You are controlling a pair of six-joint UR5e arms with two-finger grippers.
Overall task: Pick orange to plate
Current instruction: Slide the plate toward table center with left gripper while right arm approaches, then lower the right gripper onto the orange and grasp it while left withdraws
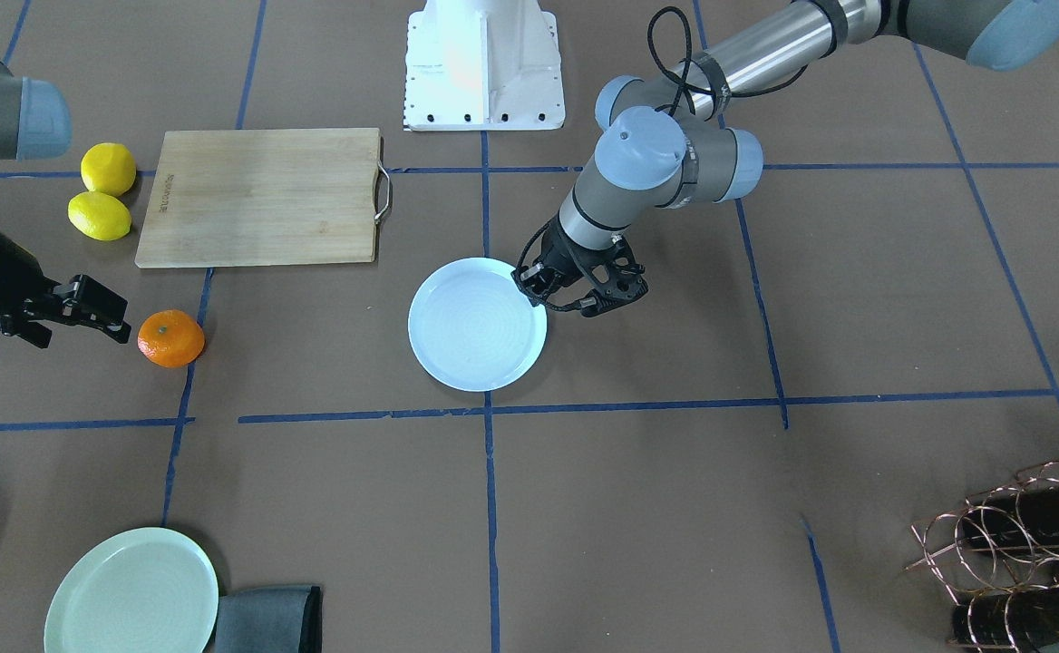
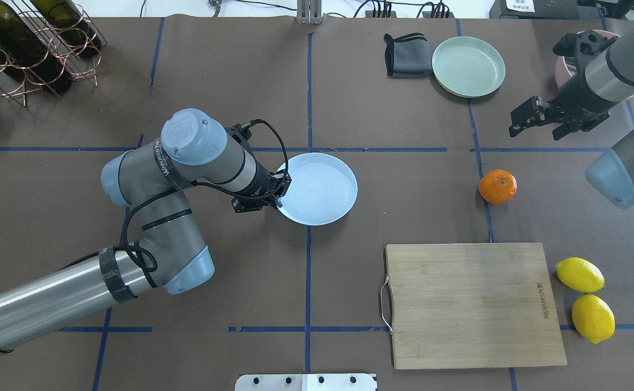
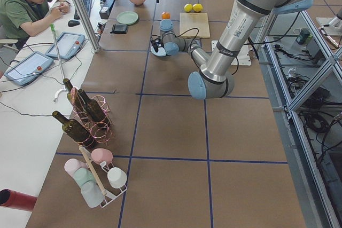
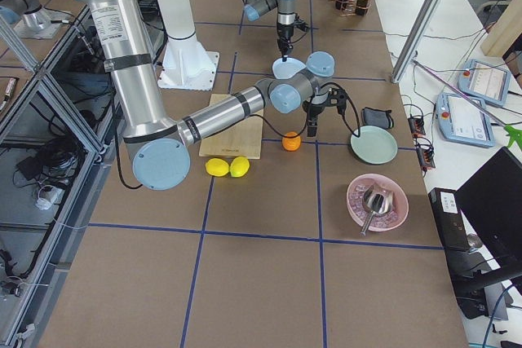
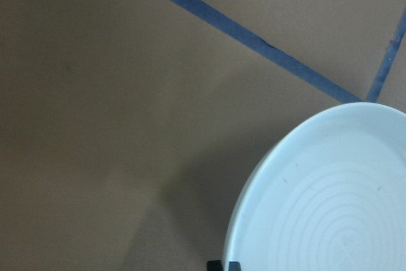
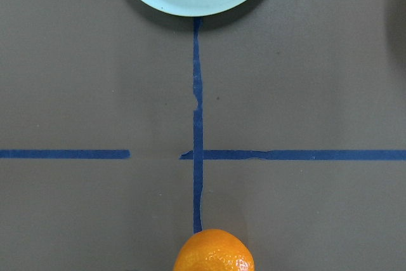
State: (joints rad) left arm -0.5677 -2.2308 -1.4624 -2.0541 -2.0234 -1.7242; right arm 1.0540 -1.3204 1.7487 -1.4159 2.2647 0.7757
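The orange (image 1: 170,338) (image 2: 497,186) lies on the brown table on my right side, on a blue tape line. My right gripper (image 1: 117,317) (image 2: 518,122) hovers just beyond it, open and holding nothing; its wrist view shows the orange (image 6: 214,252) at the bottom edge. The pale bluish-white plate (image 1: 477,324) (image 2: 319,188) sits bare at the table's middle. My left gripper (image 1: 537,295) (image 2: 281,190) is down at the plate's left rim, its fingertips (image 5: 217,264) close together on the rim of the plate (image 5: 330,201).
A wooden cutting board (image 2: 471,304) lies near my right front, with two lemons (image 2: 580,274) beside it. A pale green plate (image 2: 468,66) and grey cloth (image 2: 406,54) sit at the far side. A wine rack (image 2: 24,49) fills the far left corner; a pink bowl (image 4: 377,200) stands far right.
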